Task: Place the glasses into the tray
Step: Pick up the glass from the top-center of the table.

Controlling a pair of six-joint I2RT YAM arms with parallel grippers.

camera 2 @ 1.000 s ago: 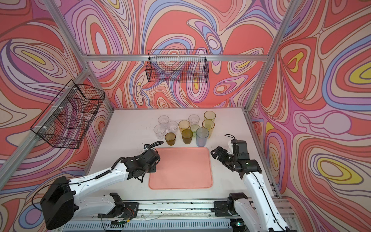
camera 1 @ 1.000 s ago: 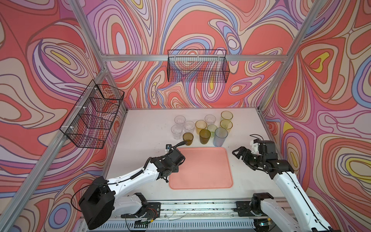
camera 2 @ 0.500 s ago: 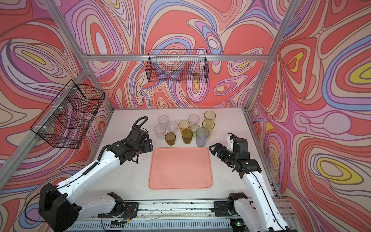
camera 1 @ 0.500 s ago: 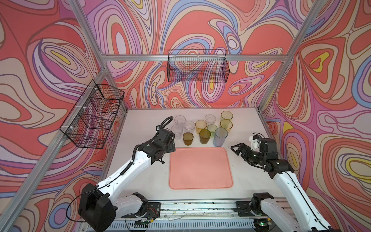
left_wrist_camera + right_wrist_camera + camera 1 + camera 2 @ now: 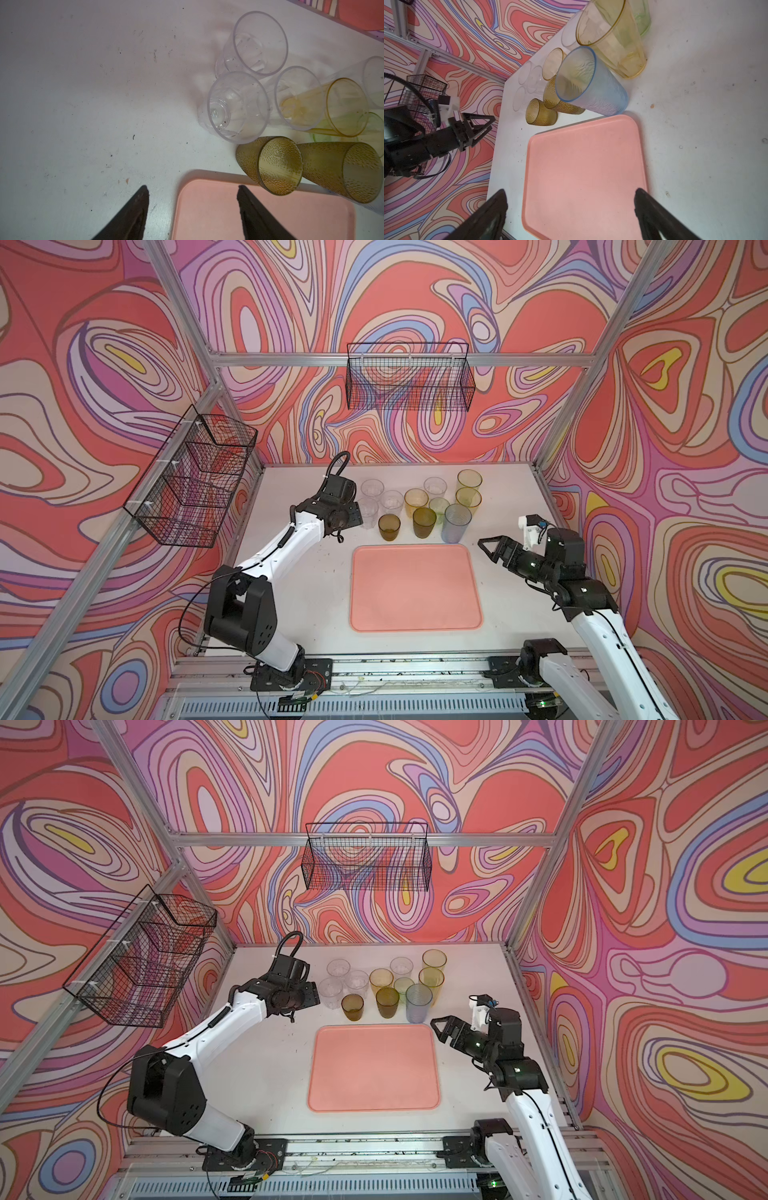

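Several glasses stand in a cluster behind the tray [image 5: 415, 593] [image 5: 374, 1073]: clear ones [image 5: 371, 489] at the left, a short olive-brown one [image 5: 389, 526], a taller olive-brown one [image 5: 424, 522], a blue-grey one [image 5: 456, 522] and yellow ones [image 5: 468, 481]. The salmon-pink tray holds nothing. My left gripper [image 5: 355, 516] [image 5: 192, 187] hovers open beside the nearest clear glass [image 5: 236, 108], touching none. My right gripper [image 5: 488, 549] [image 5: 571, 191] stands wide open just right of the tray's far right corner, near the blue-grey glass [image 5: 591, 83], with nothing between its fingers.
A black wire basket [image 5: 409, 381] hangs on the back wall and a second wire basket [image 5: 191, 481] on the left wall, above the table. The white table [image 5: 291, 593] shows bare surface left and right of the tray. Aluminium frame posts bound the corners.
My left arm swung from the tray's left edge up and back to the clear glasses. My right gripper edged slightly toward the back.
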